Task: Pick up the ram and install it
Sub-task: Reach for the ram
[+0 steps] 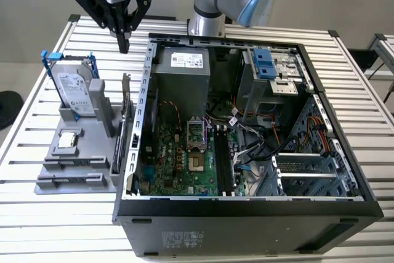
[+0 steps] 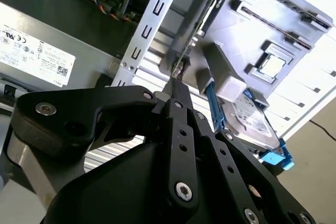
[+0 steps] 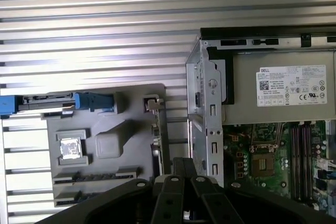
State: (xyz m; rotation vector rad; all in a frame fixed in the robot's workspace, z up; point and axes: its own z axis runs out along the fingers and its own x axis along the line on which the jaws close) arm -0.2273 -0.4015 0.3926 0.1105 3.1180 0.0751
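The ram (image 3: 94,174) lies in the gray holder (image 1: 89,147), the pincer (image 1: 124,47) apart above, pinched together, empty.

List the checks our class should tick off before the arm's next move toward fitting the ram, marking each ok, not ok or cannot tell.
1. Black gripper open to grasp: not ok, shut.
2. Gripper down at grasp height: not ok; in the exterior view it hangs above the grey plastic holder tray, between the silver hard drive and the black computer case.
3. Ram identified: cannot tell; dark strips sit in the tray's two long slots.
4. Case open, green motherboard exposed: ok.
5. Long black memory sockets empty: cannot tell.
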